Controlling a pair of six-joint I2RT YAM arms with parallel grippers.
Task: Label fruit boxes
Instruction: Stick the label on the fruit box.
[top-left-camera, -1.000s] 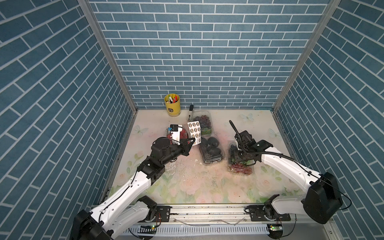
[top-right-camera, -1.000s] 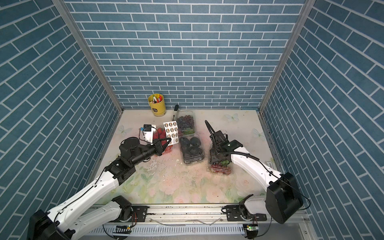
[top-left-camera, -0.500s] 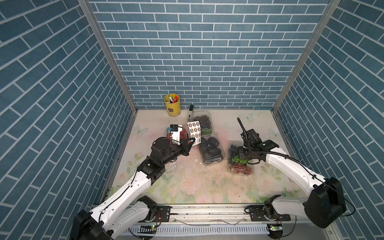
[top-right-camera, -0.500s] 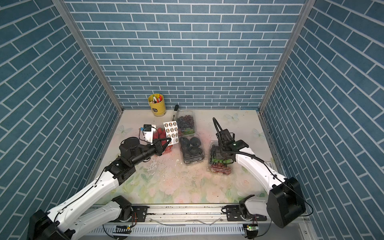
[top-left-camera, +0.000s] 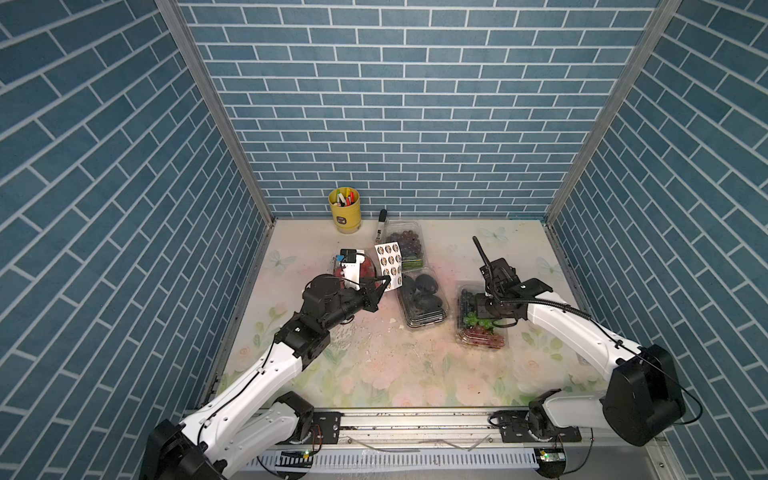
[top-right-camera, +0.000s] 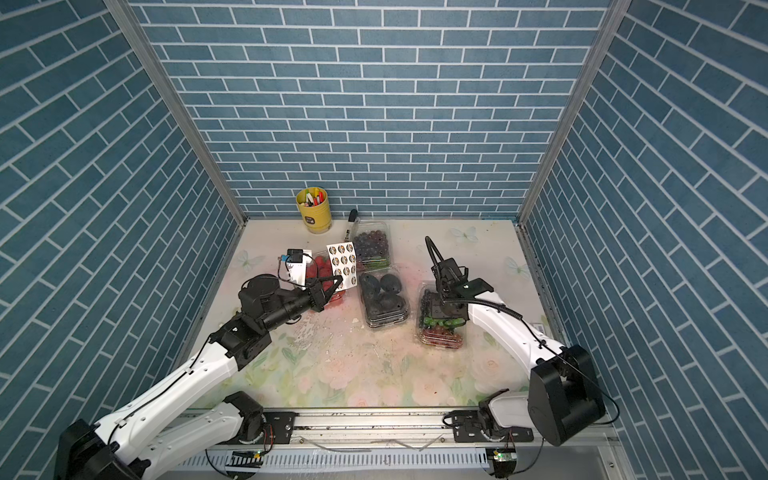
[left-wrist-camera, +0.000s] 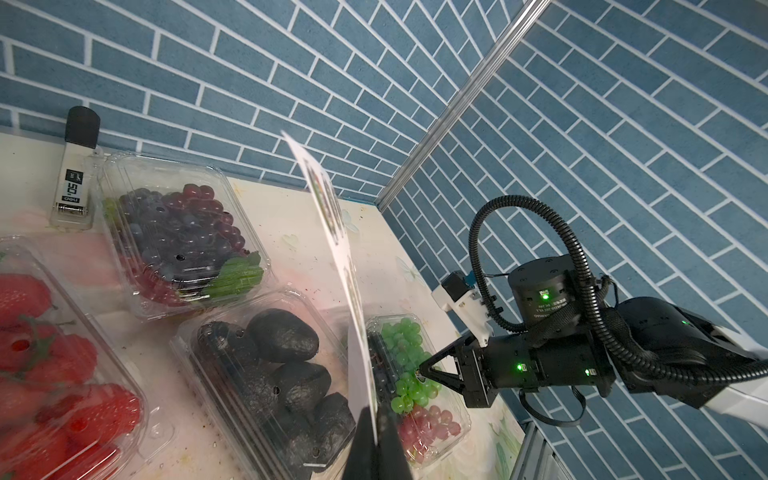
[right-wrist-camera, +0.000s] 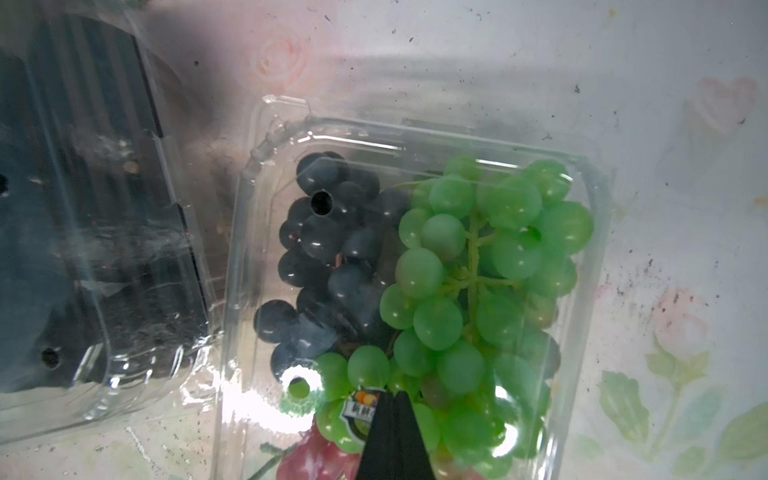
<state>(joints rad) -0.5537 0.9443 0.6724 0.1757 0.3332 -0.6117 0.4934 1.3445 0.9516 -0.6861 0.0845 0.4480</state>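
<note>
Under my shut right jaws, a sticker (right-wrist-camera: 359, 409) meets the grape box (right-wrist-camera: 415, 249); pressing harder may buckle its thin lid. Left jaws pinch the sticker sheet (top-left-camera: 388, 266).

The left tool (top-right-camera: 333, 287) grips the sticker sheet (top-right-camera: 342, 259) by its lower edge, beside the strawberry box (top-right-camera: 320, 266).
</note>
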